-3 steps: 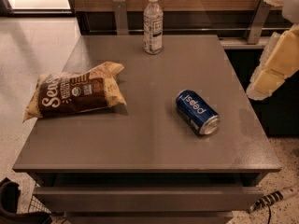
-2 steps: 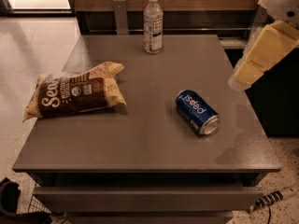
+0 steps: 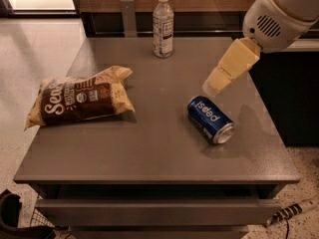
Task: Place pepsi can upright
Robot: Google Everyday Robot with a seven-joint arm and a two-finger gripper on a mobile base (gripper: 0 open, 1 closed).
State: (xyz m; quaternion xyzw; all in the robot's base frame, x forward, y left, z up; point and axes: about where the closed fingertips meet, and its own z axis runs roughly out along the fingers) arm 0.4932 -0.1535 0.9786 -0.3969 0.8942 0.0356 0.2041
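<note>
While pepsi can [image 3: 210,119] lies sideways, gripper [image 3: 216,84] hangs just above

claw [image 3: 216,85] moved in from the right edge, lower, now hovering just behind the pepsi can [image 3: 209,117]

The arm [image 3: 281,11] runs off 2 edges, top and right, so you see only its white housing and the pale gripper [image 3: 214,86], which hangs above the table [image 3: 149,153] near the blue end of the can [image 3: 209,118]. Print on the bottle [image 3: 163,26] is too small to read. A dark object [image 3: 12,215] at lower left and a striped object [image 3: 289,212] at lower right are cut off; you cannot identify either.
</note>
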